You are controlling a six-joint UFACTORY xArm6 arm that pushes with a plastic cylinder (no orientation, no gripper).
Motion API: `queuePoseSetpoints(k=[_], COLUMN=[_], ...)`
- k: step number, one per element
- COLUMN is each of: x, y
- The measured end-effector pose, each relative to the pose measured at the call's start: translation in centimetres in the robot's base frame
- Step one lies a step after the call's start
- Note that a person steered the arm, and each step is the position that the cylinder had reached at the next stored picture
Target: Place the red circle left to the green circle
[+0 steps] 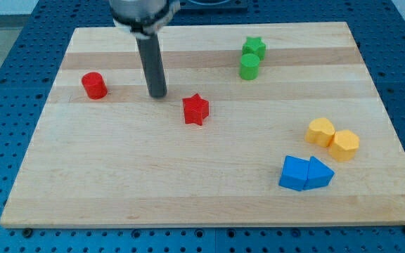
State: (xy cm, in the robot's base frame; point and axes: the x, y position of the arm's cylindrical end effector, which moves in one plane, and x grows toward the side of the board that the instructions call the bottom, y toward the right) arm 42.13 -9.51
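Resting between red circle [94, 85] and red star [196, 109], my tip [158, 94]; seemingly touching neither; no jaws.

Red circle [94, 85]: solid red
Red star [196, 109]: solid red
Green circle [249, 67]: bright green
Green star [254, 48]: bright green
Yellow blocks [333, 138]: orange-yellow (two)
Blue blocks [306, 173]: blue (two)
Board [153, 183]: pale wood, banded grain
Rod [152, 67]: dark grey
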Motion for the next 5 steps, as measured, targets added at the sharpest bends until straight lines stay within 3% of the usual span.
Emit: queuePoseSetpoints(k=[1, 2, 5], x=[3.8, 3.8, 1.6], y=[-3.0, -7.9, -10.6])
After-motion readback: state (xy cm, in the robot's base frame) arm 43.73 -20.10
